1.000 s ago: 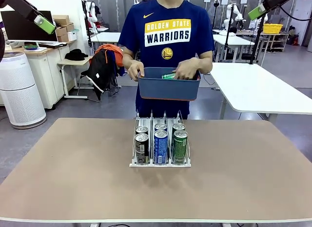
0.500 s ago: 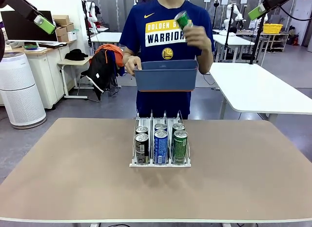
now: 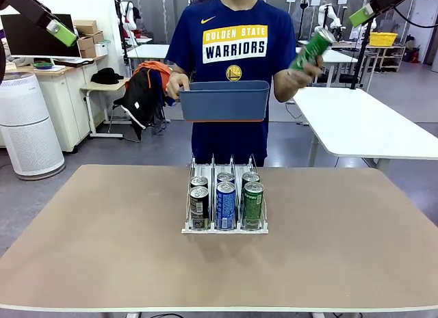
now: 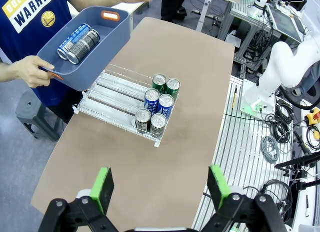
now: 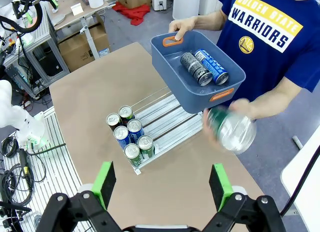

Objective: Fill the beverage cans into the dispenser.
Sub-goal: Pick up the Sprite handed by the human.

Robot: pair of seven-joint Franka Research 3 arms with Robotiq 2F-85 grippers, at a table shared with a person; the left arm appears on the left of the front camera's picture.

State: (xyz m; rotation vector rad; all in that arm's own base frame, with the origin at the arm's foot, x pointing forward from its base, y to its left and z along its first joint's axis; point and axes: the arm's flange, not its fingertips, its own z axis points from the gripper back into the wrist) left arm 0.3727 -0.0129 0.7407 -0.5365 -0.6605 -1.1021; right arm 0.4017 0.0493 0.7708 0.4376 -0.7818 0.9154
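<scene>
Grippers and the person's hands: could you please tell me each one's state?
Left gripper: open, empty.
Right gripper: open, empty.
One hand: holding the bin.
Other hand: holding a green can.

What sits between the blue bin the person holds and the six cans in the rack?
Only the empty lanes of the rack: no can stands between the bin and the cans, as the left wrist view shows.

place: robotics lab | signs: white worktables (image 3: 363, 126), monitor (image 3: 20, 46), cardboard boxes (image 3: 87, 29), loose cables (image 4: 270, 148)
</scene>
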